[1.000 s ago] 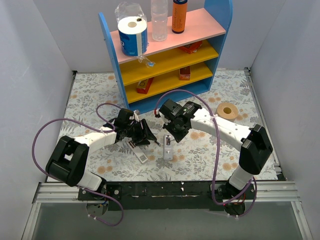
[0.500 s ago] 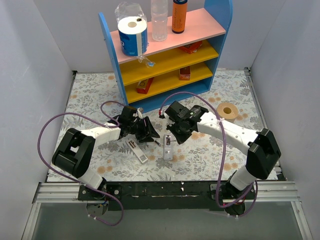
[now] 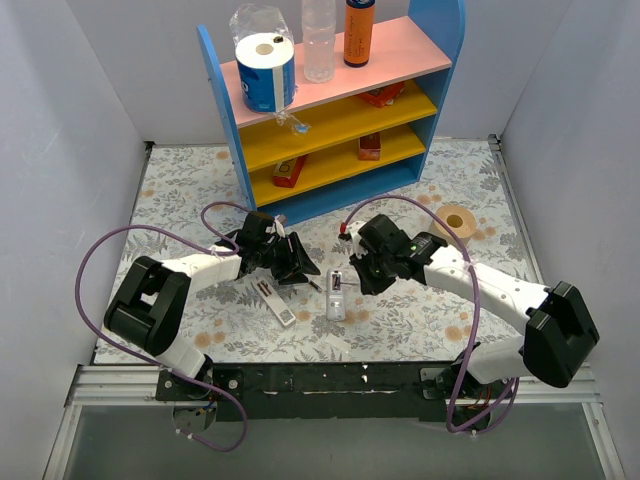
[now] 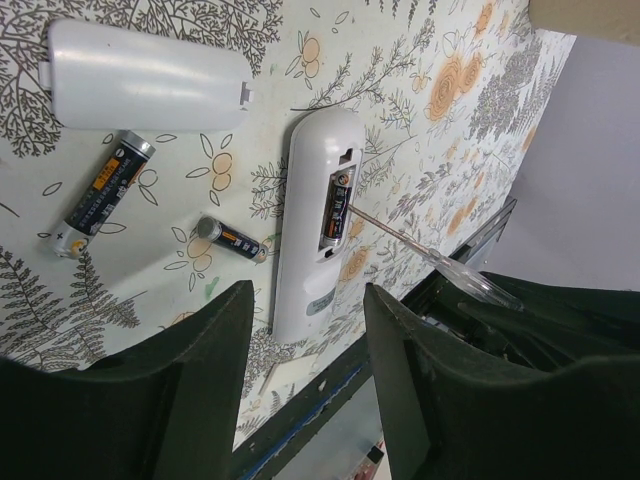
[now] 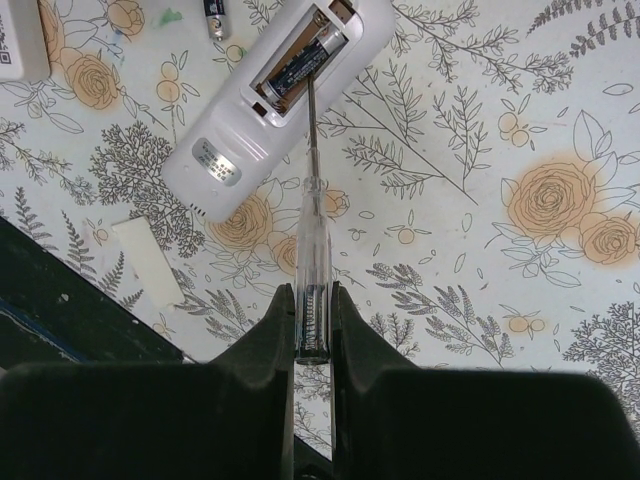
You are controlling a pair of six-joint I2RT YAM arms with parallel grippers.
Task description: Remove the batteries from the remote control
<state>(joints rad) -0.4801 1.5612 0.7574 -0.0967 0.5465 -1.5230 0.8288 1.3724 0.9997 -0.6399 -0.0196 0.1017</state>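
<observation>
The white remote [image 4: 312, 225] lies back-up on the flowered table with its compartment open; it also shows in the top view [image 3: 337, 295]. One dark battery [image 4: 338, 205] still sits inside it, seen too in the right wrist view [image 5: 298, 66]. Two loose batteries lie left of the remote, one near it [image 4: 232, 239] and one farther left [image 4: 100, 195]. My right gripper [image 5: 313, 300] is shut on a clear-handled screwdriver [image 5: 311, 250], whose tip reaches into the compartment at the battery. My left gripper [image 4: 308, 300] is open and empty, hovering just left of the remote [image 3: 292, 268].
A white cover-like piece [image 4: 150, 75] lies beyond the loose batteries and left of the remote [image 3: 275, 300]. A paper scrap [image 5: 150, 262] lies near the table's front edge. A blue shelf [image 3: 330, 120] stands at the back, a tape roll [image 3: 457, 220] at right.
My right arm has swung its elbow to the right while keeping the screwdriver at the remote. My left gripper moved a little right toward the remote, then held still.
</observation>
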